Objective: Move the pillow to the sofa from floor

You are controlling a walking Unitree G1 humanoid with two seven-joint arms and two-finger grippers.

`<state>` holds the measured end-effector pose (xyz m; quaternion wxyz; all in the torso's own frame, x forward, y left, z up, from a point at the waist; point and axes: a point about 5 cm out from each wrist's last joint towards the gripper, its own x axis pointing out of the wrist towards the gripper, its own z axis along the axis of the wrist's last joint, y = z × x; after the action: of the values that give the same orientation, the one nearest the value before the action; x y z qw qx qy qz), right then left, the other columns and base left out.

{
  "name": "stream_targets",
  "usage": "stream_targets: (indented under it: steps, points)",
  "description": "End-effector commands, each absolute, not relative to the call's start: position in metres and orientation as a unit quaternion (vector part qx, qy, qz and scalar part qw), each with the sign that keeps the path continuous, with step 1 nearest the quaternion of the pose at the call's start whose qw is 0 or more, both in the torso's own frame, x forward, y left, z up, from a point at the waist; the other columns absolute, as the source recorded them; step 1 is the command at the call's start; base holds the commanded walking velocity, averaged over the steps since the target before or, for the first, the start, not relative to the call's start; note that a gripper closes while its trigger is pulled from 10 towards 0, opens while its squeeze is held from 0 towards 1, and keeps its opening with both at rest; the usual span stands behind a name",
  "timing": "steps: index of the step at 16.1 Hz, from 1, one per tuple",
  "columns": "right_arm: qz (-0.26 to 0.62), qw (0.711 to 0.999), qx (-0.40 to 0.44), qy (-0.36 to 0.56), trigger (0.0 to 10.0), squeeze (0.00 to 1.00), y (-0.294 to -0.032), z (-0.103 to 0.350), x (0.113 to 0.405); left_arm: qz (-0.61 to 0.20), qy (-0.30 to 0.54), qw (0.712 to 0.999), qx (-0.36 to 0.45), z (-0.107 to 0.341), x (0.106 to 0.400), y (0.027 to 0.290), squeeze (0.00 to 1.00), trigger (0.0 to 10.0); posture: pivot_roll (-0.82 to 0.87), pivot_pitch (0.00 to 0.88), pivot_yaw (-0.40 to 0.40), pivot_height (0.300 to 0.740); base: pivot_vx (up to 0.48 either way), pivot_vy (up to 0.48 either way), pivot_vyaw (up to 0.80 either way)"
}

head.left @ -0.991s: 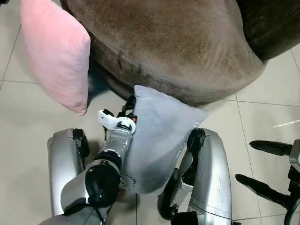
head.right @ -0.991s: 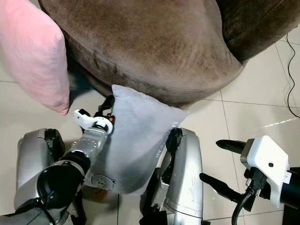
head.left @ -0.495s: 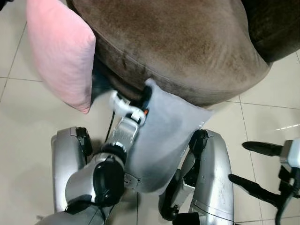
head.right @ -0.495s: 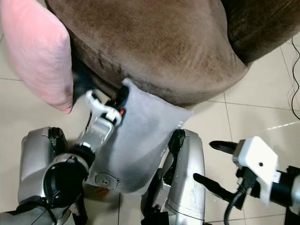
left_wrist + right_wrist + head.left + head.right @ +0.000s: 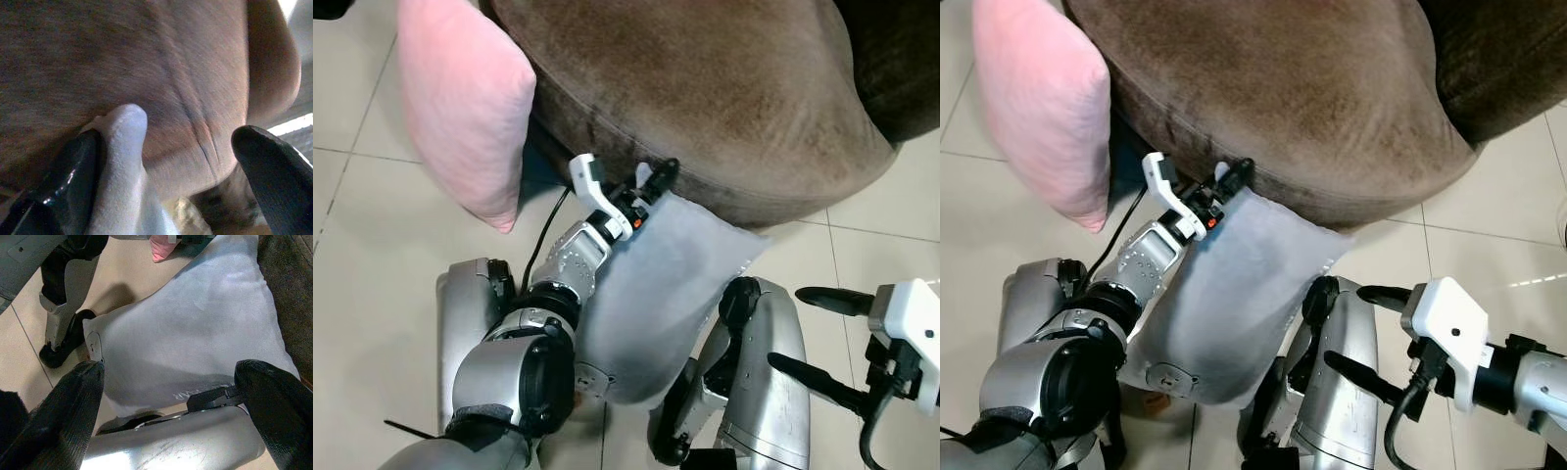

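The left claw is higher now, up against the sofa. The gray pillow corner comes up with it, off the floor.

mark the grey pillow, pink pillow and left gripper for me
grey pillow (image 5: pixel 671 269), left eye view, middle of its flat face.
pink pillow (image 5: pixel 465 103), left eye view, middle of its side.
left gripper (image 5: pixel 651 181), left eye view, between the fingertips at the grey pillow's top corner.

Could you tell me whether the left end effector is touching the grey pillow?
Touching: in the left wrist view, one finger of the left end effector presses against the grey pillow corner.
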<state>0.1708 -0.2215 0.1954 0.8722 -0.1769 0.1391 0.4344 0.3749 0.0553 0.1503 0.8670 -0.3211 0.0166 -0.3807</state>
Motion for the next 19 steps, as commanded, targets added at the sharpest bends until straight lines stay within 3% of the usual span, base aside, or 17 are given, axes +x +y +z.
stream_targets:
  steps: [1, 4, 5, 6, 9, 10, 13, 15, 19]
  points:
    - [0.430, 0.874, -0.170, 0.148, 10.0, 0.00, -0.222, 0.190, 0.170, -0.441, 0.009, 0.854, -0.275, 0.156, 0.368, 0.034, 1.00, 10.0, -0.13, 0.355, -0.191, 0.375, 0.000, 0.000, 0.00]
    - [0.430, 0.874, -0.170, 0.147, 10.0, 0.00, -0.222, 0.188, 0.171, -0.443, 0.015, 0.856, -0.267, 0.151, 0.366, 0.033, 1.00, 10.0, -0.13, 0.357, -0.188, 0.375, 0.000, 0.000, 0.00]
    - [0.429, 0.875, -0.171, 0.147, 10.0, 0.00, -0.222, 0.187, 0.170, -0.434, 0.039, 0.878, -0.197, 0.140, 0.363, 0.030, 1.00, 10.0, -0.13, 0.359, -0.186, 0.375, 0.000, 0.000, 0.00]
    - [0.429, 0.875, -0.171, 0.147, 10.0, 0.00, -0.222, 0.186, 0.170, -0.417, 0.062, 0.897, -0.135, 0.130, 0.361, 0.029, 0.00, 10.0, -0.14, 0.359, -0.185, 0.375, 0.000, 0.000, 0.00]
    - [0.428, 0.875, -0.170, 0.147, 10.0, 0.00, -0.221, 0.186, 0.170, -0.382, 0.077, 0.915, -0.105, 0.122, 0.363, 0.036, 0.00, 10.0, -0.14, 0.363, -0.187, 0.375, 0.000, 0.000, 0.00]
    - [0.427, 0.875, -0.172, 0.149, 10.0, 0.00, -0.222, 0.186, 0.170, -0.364, 0.069, 0.920, -0.126, 0.120, 0.364, 0.044, 0.00, 0.0, -0.14, 0.367, -0.189, 0.375, 0.000, 0.000, 0.00]
    - [0.429, 0.874, -0.171, 0.152, 10.0, 0.00, -0.223, 0.185, 0.171, -0.281, 0.130, 0.945, -0.105, 0.094, 0.361, 0.064, 0.00, 0.0, -0.14, 0.377, -0.198, 0.375, 0.000, 0.000, 0.00]
    - [0.431, 0.872, -0.173, 0.151, 10.0, 0.00, -0.222, 0.186, 0.172, -0.240, 0.184, 0.946, -0.116, 0.071, 0.351, 0.073, 0.00, 0.0, -0.14, 0.381, -0.206, 0.375, 0.000, 0.000, 0.00]
    - [0.435, 0.870, -0.177, 0.153, 10.0, 0.00, -0.223, 0.189, 0.172, -0.196, 0.205, 0.950, -0.130, 0.058, 0.346, 0.078, 0.00, 0.0, -0.16, 0.385, -0.223, 0.375, 0.000, 0.000, 0.00]
